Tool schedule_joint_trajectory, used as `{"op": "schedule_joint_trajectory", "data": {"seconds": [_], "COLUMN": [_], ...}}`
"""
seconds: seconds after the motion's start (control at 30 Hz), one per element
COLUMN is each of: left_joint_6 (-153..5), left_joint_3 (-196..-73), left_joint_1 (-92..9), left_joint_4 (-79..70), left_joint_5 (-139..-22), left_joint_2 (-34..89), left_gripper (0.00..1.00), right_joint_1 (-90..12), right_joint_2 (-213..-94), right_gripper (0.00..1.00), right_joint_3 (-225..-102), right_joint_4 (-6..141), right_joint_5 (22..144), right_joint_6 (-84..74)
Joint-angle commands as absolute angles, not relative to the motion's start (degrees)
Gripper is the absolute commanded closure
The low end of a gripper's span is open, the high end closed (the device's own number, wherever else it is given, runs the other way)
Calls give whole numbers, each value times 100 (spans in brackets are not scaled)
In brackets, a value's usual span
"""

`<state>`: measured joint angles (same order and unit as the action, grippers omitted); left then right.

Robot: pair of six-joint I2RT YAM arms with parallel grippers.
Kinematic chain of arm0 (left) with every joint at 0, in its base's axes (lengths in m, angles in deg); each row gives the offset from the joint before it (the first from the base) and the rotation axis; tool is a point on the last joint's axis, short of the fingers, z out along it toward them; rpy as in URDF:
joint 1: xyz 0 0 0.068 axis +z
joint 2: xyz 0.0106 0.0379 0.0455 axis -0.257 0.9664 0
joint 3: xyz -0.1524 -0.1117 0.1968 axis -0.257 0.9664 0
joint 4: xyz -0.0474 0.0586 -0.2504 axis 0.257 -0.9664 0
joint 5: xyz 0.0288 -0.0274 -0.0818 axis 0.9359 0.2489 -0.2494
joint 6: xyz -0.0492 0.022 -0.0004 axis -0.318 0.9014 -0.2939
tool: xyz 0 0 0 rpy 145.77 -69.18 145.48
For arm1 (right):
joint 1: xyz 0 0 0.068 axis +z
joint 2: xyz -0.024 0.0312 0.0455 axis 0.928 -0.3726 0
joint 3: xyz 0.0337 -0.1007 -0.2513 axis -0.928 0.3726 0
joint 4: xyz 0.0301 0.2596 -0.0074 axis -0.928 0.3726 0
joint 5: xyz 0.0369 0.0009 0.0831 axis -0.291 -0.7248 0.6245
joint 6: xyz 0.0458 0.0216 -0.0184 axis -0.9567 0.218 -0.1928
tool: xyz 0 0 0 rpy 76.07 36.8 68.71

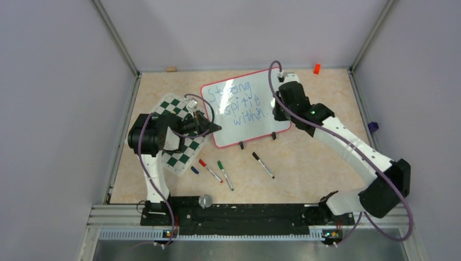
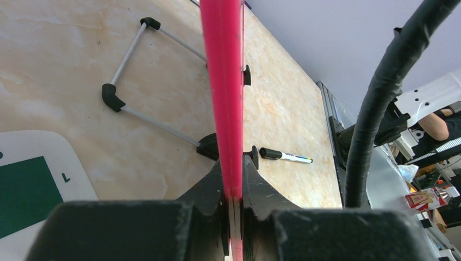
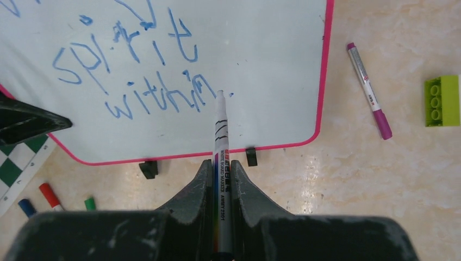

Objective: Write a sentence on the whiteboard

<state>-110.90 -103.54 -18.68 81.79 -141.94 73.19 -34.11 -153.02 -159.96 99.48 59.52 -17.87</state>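
The whiteboard (image 1: 261, 125), white with a pink frame, lies tilted at the middle of the table. The sentence (image 1: 236, 103) is in blue in three lines; the right wrist view shows "spirit" and "within" (image 3: 155, 98). My right gripper (image 3: 220, 163) is shut on a white-barrelled marker (image 3: 220, 136). Its tip is in the air over the board just right of "within". In the top view this gripper (image 1: 276, 113) is over the board's right part. My left gripper (image 2: 232, 163) is shut on the board's pink frame (image 2: 223, 81) at its near left corner (image 1: 216, 128).
A green-and-white chessboard mat (image 1: 182, 136) lies under the left arm. Red (image 1: 210, 170), green (image 1: 225, 175) and black (image 1: 263, 165) markers lie in front of the board. A purple marker (image 3: 369, 92) and a green brick (image 3: 441, 100) lie to its right. The board's wire stand (image 2: 152, 122) shows underneath.
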Motion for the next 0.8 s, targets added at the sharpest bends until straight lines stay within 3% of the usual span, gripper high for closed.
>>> {"op": "schedule_joint_trajectory", "data": {"seconds": [0.0,0.77], "left_joint_6": [-10693,-10693], "left_joint_3": [-10323,-10323], "left_joint_1": [-1703,-1703], "left_joint_4": [8649,8649], "left_joint_5": [-13794,-13794], "left_joint_2": [7261,7261], "left_gripper": [100,100], "right_joint_1": [-3535,-3597], "right_joint_2": [-14563,-14423], "right_gripper": [100,100], "right_joint_3": [-15863,-15936], "right_joint_4": [9877,9936], "right_joint_5": [6093,6087], "right_joint_6": [-1875,-1748]}}
